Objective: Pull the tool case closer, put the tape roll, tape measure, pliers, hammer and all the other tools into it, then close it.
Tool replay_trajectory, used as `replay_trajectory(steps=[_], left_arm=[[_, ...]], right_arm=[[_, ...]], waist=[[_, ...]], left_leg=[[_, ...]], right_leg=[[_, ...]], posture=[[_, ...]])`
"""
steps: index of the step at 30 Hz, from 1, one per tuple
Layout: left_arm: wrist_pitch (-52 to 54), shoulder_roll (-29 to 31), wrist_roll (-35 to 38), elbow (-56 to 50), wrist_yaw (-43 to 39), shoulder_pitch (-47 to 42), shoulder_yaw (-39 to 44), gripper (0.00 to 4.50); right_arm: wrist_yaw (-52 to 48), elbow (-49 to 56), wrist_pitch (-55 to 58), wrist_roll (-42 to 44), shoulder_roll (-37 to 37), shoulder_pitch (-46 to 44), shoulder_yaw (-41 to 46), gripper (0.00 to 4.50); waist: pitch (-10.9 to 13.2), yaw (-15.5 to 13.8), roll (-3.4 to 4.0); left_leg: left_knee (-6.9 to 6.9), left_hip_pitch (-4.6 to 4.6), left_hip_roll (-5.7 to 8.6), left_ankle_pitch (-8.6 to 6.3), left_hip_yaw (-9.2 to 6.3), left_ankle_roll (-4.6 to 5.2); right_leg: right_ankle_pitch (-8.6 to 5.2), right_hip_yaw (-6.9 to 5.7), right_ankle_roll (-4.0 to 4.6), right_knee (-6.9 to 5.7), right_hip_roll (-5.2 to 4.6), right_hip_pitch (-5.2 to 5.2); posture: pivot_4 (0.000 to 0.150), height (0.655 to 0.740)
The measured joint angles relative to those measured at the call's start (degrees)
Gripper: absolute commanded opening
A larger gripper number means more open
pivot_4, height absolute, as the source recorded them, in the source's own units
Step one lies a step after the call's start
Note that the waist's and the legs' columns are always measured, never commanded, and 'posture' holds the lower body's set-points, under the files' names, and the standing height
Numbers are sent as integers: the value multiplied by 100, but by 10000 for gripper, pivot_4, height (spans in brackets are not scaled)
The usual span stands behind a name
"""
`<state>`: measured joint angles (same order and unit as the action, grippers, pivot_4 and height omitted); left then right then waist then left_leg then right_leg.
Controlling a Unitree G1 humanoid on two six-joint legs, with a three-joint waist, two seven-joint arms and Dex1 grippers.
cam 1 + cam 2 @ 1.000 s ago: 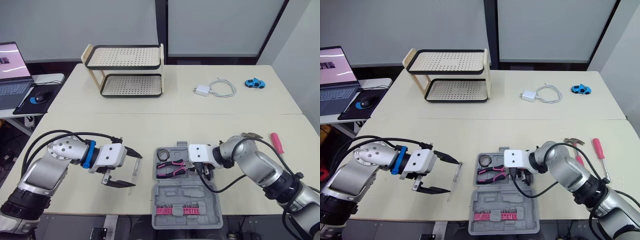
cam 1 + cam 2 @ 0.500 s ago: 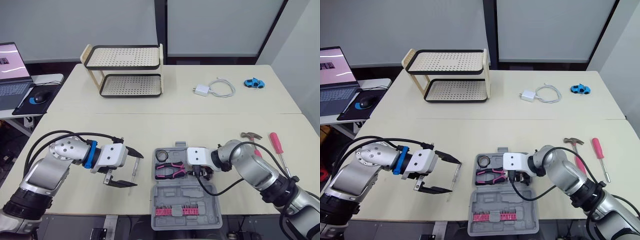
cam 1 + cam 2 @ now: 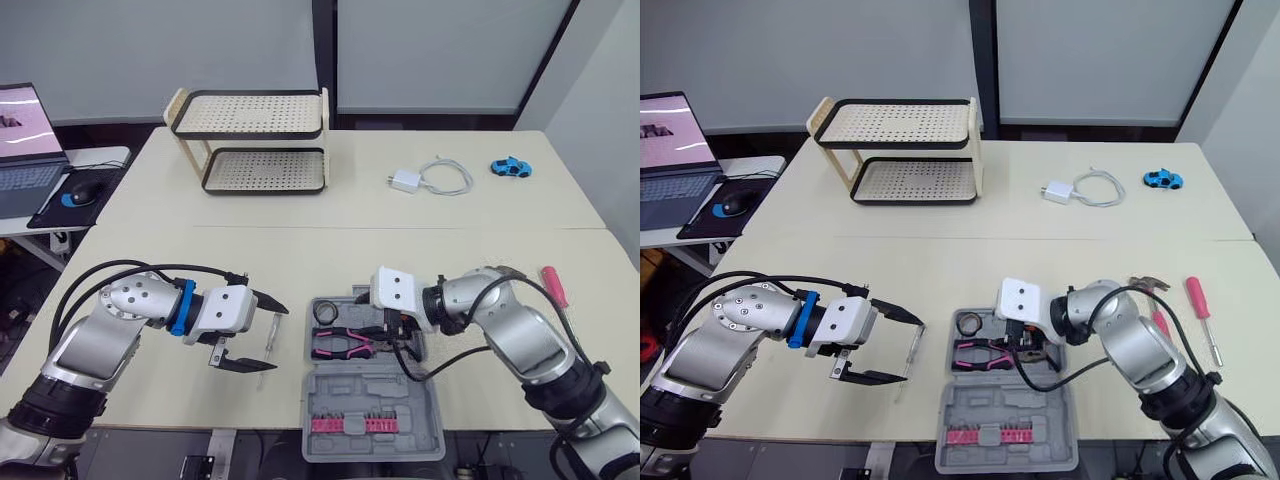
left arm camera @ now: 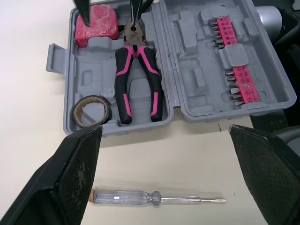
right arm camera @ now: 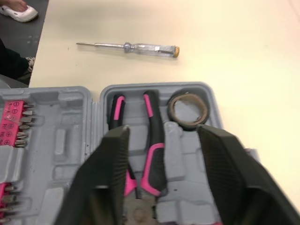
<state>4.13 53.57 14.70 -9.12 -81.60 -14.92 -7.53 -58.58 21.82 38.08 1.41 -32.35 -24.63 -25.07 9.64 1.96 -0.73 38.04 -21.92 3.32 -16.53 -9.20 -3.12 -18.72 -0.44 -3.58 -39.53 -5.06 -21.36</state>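
"Where does the tool case (image 3: 375, 390) sit?"

"At the near edge of the desk (image 3: 300, 260), about midway along it, lying open. The half nearest the edge carries a pink strip of bits (image 3: 350, 423). The farther half holds the pliers (image 3: 340, 342), with the tape roll (image 3: 323, 313) in its left corner and the tape measure (image 4: 96, 23) on the pliers' other side."

"And the claws?"

"The right claw (image 5: 162, 133) hangs over that farther half with its fingers half open and nothing between them but air. One tip is by the tape measure, the other by the pliers' head. Whether they touch, I cannot tell. The left claw (image 3: 279, 338) is wide apart, empty, just left of the case, straddling a clear-handled screwdriver (image 3: 267, 340) that lies flat on the desk."

"What is not yet in the case?"

"That screwdriver, plus the hammer (image 3: 1145, 287) and a pink-handled screwdriver (image 3: 1197, 300), both near the right edge beyond the right arm."

"Farther back?"

"A white charger (image 3: 405, 181) with its coiled cable (image 3: 447, 175), a blue toy car (image 3: 510, 166) toward the far right corner, and a two-tier rack (image 3: 255, 140) at the far edge, left of centre. A laptop (image 3: 25, 140) and mouse (image 3: 78, 192) sit on a side table off the left edge."
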Motion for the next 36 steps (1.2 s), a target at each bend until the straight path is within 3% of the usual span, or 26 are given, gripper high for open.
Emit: replay_trajectory(steps=[4,17,27,31,36], left_arm=[[3,0,4,0,21,23,0,45000],[17,1,4,-3,111,110,0,45000],[17,1,4,-1,202,225,2,45000],[19,1,41,30,302,338,129,45000],[33,7,109,146,480,575,497,45000]], right_arm=[[296,-214,-60,-94,159,77,-179,314],[617,-1254,-350,-479,423,-60,-700,314],[595,-1407,-651,-463,372,-48,-703,314],[609,-1337,-758,-218,432,113,-402,314],[533,-402,-741,165,151,170,172,314]], waist=[[0,4,0],[-1,20,0],[-10,21,0],[-8,26,2],[-8,31,3]], left_leg=[[0,3,1,0,-1,0],[-1,10,2,2,-1,-3],[0,16,1,2,-2,-3],[-1,12,-1,2,-2,-4],[-3,10,-5,2,-7,-3]], right_leg=[[0,-3,0,-6,6,-1],[0,-2,0,-14,8,-1],[0,0,0,-21,8,3],[0,0,0,-23,8,-3],[0,-1,0,-21,7,-4]], posture=[[1500,7318],[1500,7318],[1500,7318],[1500,7318],[1500,7318]])
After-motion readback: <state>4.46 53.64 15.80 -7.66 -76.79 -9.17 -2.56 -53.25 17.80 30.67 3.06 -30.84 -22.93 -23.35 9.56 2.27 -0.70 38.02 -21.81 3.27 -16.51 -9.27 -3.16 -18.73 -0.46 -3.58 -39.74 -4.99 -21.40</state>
